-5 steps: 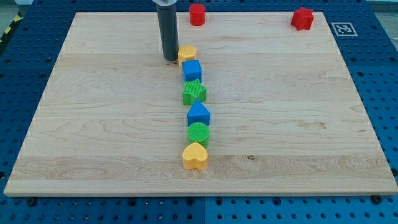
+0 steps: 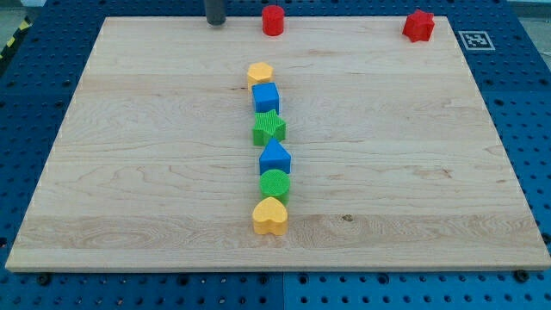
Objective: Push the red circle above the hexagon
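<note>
The red circle (image 2: 273,20) is a small red cylinder at the board's top edge, a little left of centre. The yellow hexagon (image 2: 259,74) lies below it and heads a column of blocks. My tip (image 2: 215,22) is at the top edge of the board, to the left of the red circle, with a gap between them. It is above and left of the hexagon.
Below the hexagon run a blue cube (image 2: 266,97), a green star (image 2: 269,127), a blue house-shaped block (image 2: 275,158), a green circle (image 2: 275,184) and a yellow heart (image 2: 270,216). A second red block (image 2: 419,25) sits at the top right corner.
My tip has moved from just left of the yellow hexagon up to the board's top edge, left of the red circle. No block has moved.
</note>
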### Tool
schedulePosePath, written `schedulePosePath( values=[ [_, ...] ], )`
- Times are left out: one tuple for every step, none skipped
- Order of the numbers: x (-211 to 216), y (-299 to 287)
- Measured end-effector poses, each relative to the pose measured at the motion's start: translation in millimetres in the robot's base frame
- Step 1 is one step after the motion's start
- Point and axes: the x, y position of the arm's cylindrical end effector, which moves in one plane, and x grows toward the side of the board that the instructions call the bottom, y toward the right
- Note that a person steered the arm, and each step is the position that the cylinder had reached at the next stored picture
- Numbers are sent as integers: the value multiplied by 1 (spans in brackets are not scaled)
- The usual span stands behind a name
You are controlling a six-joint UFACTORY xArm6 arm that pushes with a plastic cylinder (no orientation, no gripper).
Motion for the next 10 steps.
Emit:
schedulePosePath(
  values=[
    [-1,4],
    [1,20],
    [1,78],
    [1,132],
    [0,156],
    [0,193],
    [5,205],
    [6,189],
    [17,181],
    [42,181]
  ],
)
